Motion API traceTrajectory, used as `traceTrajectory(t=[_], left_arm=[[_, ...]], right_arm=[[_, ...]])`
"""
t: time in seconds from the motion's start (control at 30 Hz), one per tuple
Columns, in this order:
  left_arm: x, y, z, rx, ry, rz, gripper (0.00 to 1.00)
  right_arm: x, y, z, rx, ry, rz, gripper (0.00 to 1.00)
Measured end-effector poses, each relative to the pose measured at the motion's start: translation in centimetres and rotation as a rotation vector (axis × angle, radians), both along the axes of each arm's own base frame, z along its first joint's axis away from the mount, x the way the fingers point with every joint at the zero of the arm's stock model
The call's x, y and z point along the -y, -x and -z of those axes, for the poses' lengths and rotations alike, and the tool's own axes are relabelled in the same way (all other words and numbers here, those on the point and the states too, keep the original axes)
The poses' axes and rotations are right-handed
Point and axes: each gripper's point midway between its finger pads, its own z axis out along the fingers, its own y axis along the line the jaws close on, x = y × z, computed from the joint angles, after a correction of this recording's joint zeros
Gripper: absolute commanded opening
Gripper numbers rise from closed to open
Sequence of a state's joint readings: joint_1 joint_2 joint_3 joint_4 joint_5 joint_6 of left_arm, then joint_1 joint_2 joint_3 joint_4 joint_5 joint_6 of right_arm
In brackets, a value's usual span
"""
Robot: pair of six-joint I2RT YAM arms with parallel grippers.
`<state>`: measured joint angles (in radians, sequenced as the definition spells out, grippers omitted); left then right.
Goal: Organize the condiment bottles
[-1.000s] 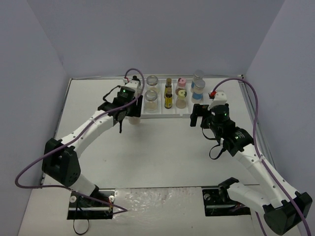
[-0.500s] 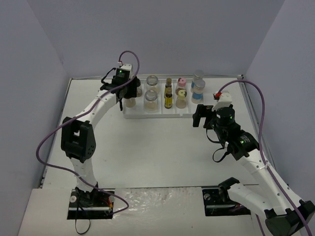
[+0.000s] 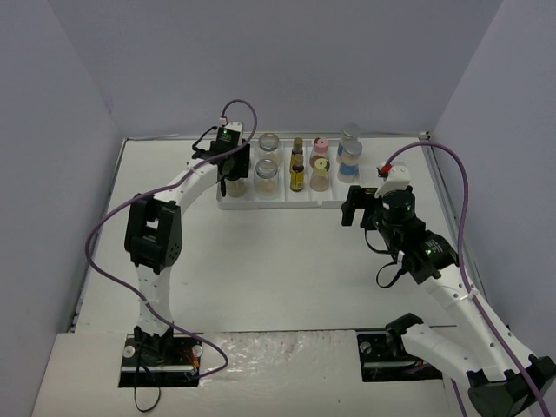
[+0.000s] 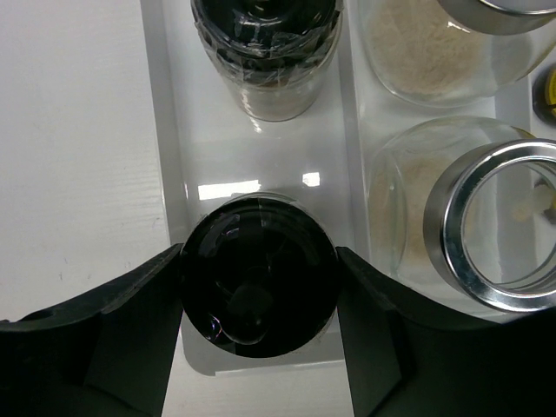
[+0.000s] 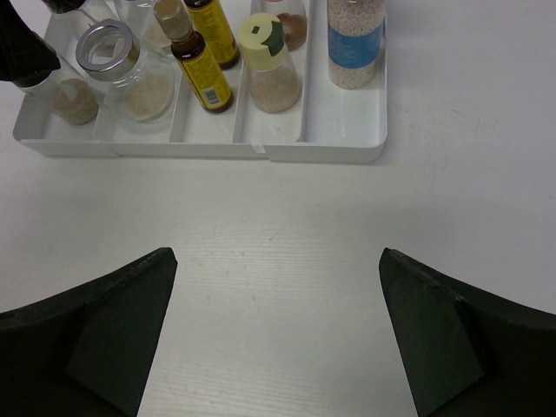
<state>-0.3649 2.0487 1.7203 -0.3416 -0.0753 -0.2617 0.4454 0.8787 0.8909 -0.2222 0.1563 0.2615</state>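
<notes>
My left gripper [image 3: 233, 176] is shut on a black-capped bottle [image 4: 259, 274], with a finger [image 4: 130, 321] pressed against each side of its cap. The bottle stands in the near end of the leftmost compartment of the white divided tray [image 3: 287, 204]. A second black-capped bottle [image 4: 265, 35] stands behind it. To the right are two clear jars of tan powder [image 3: 266, 174], amber bottles [image 3: 297, 174], a pink-capped bottle [image 3: 321, 146], a yellow-capped one [image 5: 265, 43] and a blue-labelled bottle [image 5: 355, 39]. My right gripper [image 5: 278, 330] is open and empty over the bare table in front of the tray.
The tray's wall [image 4: 169, 174] lies close to my left fingers, and a silver-rimmed jar [image 4: 495, 221] stands just right of the held bottle. The tray's right end [image 5: 321, 149] is just ahead of my right gripper. Grey walls enclose the table on three sides.
My left arm has carried the black-capped bottle from the table in front of the tray's left end into the leftmost compartment. The right arm has barely moved.
</notes>
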Motion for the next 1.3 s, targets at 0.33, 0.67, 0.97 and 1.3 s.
traceTrajectory(t=[0.33, 0.67, 0.97, 1.3], left_arm=[[1.2, -0.3, -0.5, 0.031, 0.012, 0.017, 0.27], [1.1, -0.5, 0.3, 0.022, -0.005, 0.016, 0.66], [1.2, -0.9, -0.6, 0.050, -0.003, 0.025, 0.90], [0.5, 0.7, -7.8, 0.160, 0.039, 0.021, 0.97]], right_arm=[[0.2, 0.1, 0.5, -0.013, 0.009, 0.006, 1.00], [0.3, 0.2, 1.2, -0.027, 0.019, 0.011, 1.00], [0.3, 0.3, 1.2, -0.027, 0.018, 0.011, 1.00], [0.9, 0.6, 0.2, 0.009, 0.008, 0.033, 1.00]])
